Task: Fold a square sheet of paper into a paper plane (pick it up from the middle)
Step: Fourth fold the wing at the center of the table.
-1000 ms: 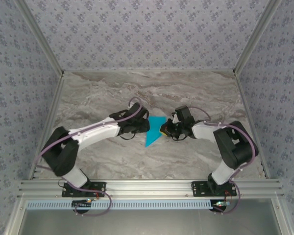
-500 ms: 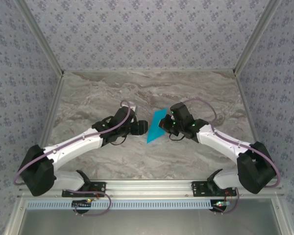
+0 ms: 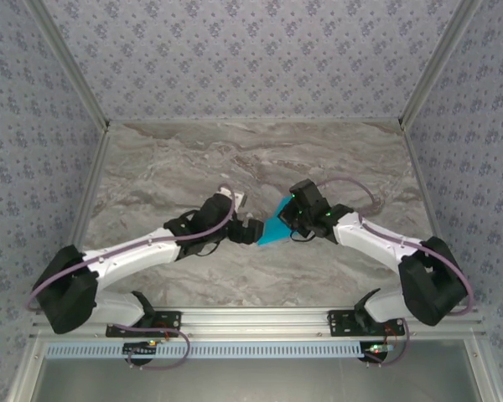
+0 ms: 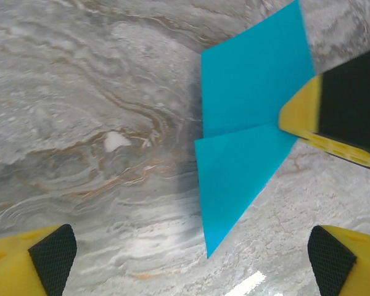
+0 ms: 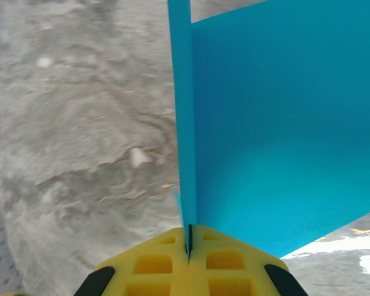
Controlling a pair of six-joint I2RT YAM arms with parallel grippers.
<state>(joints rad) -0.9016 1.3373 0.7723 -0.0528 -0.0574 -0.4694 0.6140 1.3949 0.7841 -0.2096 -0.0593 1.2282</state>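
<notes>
The cyan-blue sheet of paper (image 3: 273,230), folded to a pointed shape with a centre crease, hangs just above the marble table at its middle. My right gripper (image 3: 290,219) is shut on its right edge; in the right wrist view the yellow fingers (image 5: 166,262) pinch the paper (image 5: 283,123), which stands up on edge. My left gripper (image 3: 253,232) stands open just left of the paper, apart from it. From the left wrist, the paper (image 4: 246,111) points its tip down between the spread left gripper (image 4: 191,256) pads (image 4: 49,256), and the right finger (image 4: 302,117) grips its far side.
The grey marble table (image 3: 168,167) stretches wide behind and beside both arms. Patterned walls (image 3: 251,59) close in the back and sides. An aluminium rail (image 3: 251,322) with the arm bases runs along the near edge.
My left gripper opened, let go of the paper and rose slightly. The right gripper kept its hold and brought the paper higher.
</notes>
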